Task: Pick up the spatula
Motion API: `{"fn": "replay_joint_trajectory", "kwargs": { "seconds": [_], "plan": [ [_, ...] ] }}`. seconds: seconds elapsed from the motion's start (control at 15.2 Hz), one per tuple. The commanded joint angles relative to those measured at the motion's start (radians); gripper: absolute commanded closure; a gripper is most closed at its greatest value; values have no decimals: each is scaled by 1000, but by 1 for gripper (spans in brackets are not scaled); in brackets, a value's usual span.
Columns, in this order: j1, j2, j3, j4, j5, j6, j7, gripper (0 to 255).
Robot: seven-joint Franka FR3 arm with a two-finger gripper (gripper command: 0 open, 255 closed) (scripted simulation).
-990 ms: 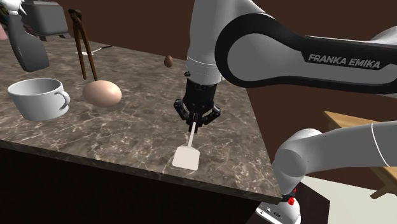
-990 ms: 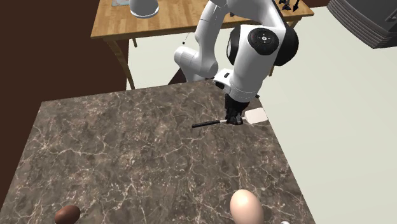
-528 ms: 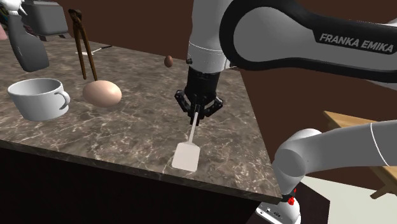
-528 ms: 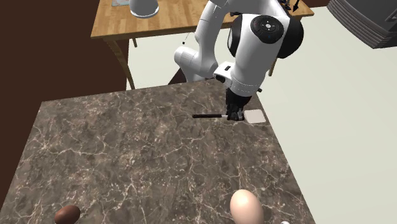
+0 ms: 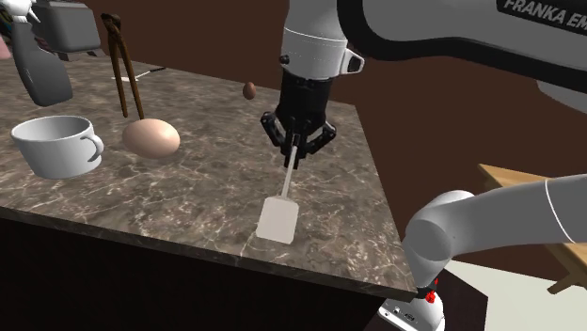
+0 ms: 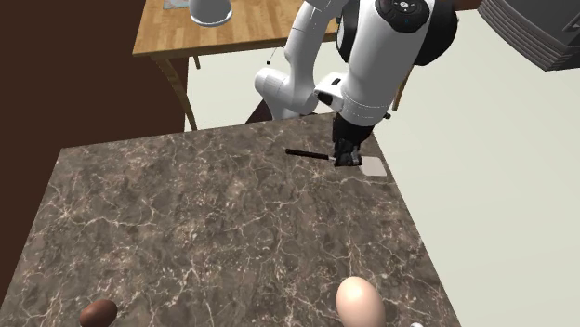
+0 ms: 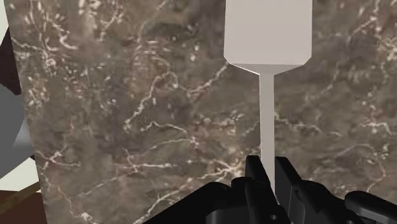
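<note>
So the Franka's black gripper (image 5: 294, 153) has its fingers pinched nearly together on the thin white neck of the spatula (image 5: 278, 219). The wrist view shows the neck clasped right between the two pads. In the shoulder view the flat white blade hangs at about 7 o'clock from the gripper, low over the brown marble counter (image 6: 186, 232). It's hard to say whether the blade has fully cleared the stone. In the second exterior view a dark handle end pokes out at 9 o'clock of the gripper and the blade sits at 4 o'clock, right by the counter's edge.

What could go wrong, as a guess:
- The grip is on a skinny neck with weight on both sides, so the spatula could swivel between the pads, or slide out if the arm moves fast.
- The blade is near the counter's edge, so a slip would likely send it to the floor, not back onto the stone.
- If the blade is dragging on the stone, a sideways move could lever it loose.

The tan egg (image 5: 150, 138) and the white cup (image 5: 56, 146) sit around 9 o'clock of the gripper in the shoulder view. They're well apart from it, so no real bump risk.

Only writing readable: white lettering (image 5: 538, 9) on the arm's dark band, "FRANKA EM", then cut off by the picture's edge.
</note>
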Motion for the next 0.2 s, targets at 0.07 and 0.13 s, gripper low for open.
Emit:
{"fn": "replay_joint_trajectory", "kwargs": {
  "seconds": [0.07,0.13],
  "plan": [
    [-5,11,-3,35,-7,-25,4,255],
    [-5,11,-3,35,-7,-25,4,255]
  ]
}}
